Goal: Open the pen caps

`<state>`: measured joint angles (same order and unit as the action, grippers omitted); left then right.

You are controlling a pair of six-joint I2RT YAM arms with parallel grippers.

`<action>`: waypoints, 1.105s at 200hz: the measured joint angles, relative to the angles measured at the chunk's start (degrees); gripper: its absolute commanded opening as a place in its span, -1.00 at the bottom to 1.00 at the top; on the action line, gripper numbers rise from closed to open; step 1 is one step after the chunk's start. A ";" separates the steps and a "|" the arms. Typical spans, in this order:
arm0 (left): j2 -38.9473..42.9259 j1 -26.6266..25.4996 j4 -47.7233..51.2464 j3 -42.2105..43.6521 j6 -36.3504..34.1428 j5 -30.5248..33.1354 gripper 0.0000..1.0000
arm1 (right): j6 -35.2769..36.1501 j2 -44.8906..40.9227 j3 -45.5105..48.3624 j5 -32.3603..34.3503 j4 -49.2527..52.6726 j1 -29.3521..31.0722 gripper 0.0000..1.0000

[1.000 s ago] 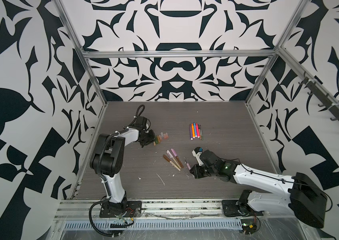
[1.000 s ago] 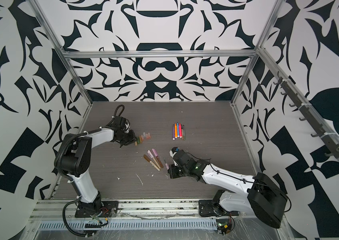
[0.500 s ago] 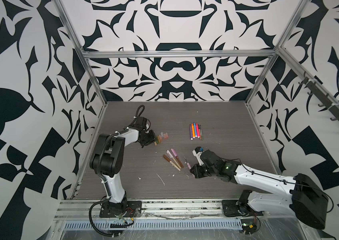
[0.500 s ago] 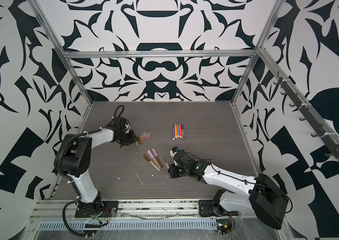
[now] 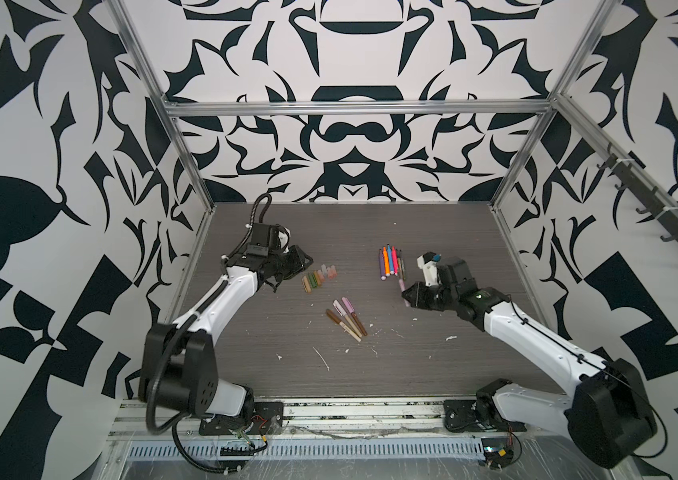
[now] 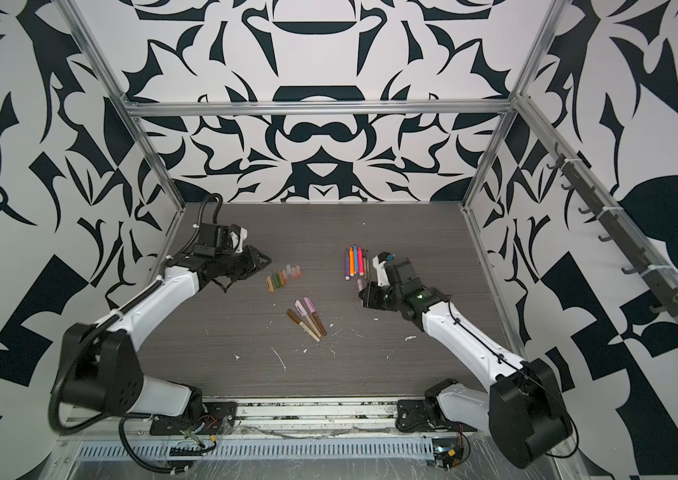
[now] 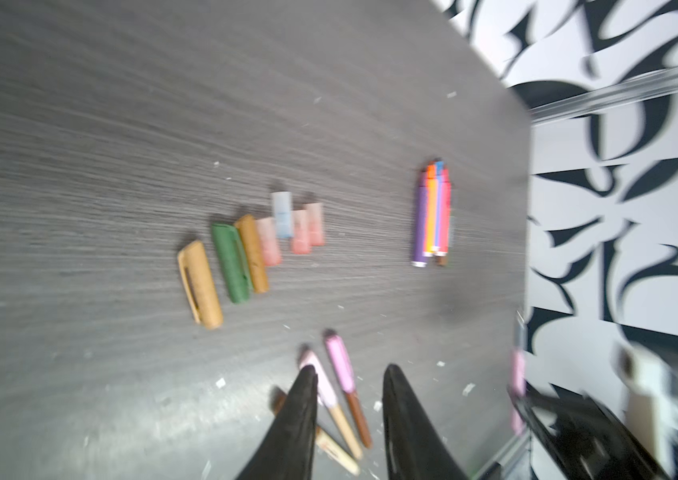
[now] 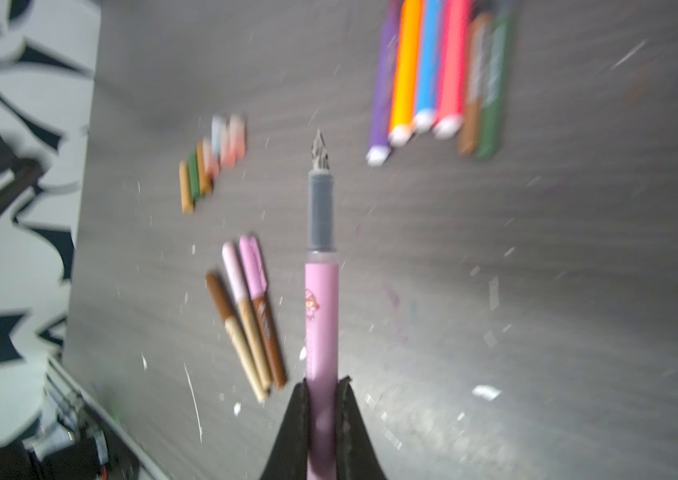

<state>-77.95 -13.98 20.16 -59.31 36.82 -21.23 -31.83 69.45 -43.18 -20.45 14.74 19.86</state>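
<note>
The right fingers [image 8: 300, 415] are clamping the tail of a pink pen [image 8: 321, 316], its bare nib pointing out over the worktop [image 5: 433, 232] nearer the right edge. The left fingers [image 7: 295, 415] are standing apart, seemingly gripping nothing in the blurred wrist view, near the row of pen caps [image 5: 319, 277] lying toward the left edge. Six uncapped pens [image 5: 389, 264] are lying bundled just beyond the right fingers; a few capped pens [image 5: 345, 318] are resting mid-worktop.
</note>
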 measured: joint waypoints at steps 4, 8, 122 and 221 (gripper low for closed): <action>1.68 0.07 0.55 0.00 -0.02 -0.11 -0.33 | 0.07 0.66 -0.42 -0.55 -0.24 -1.16 -1.00; 3.76 0.20 1.18 0.00 -0.15 -0.22 -0.32 | 0.17 1.64 -0.87 -1.20 -0.50 -2.56 -1.00; 34.42 1.49 18.95 7.89 -6.64 7.41 -0.17 | 5.79 28.74 -9.40 -6.36 -10.99 -15.15 -1.00; 36.44 1.62 18.86 9.53 -8.35 9.77 -0.14 | 6.93 39.32 -14.21 -10.97 -15.87 -15.30 -0.95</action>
<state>-41.52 -12.36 39.03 -49.78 28.47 -11.46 -24.91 108.77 -57.39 -31.42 -1.13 4.56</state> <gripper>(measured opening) 0.428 0.114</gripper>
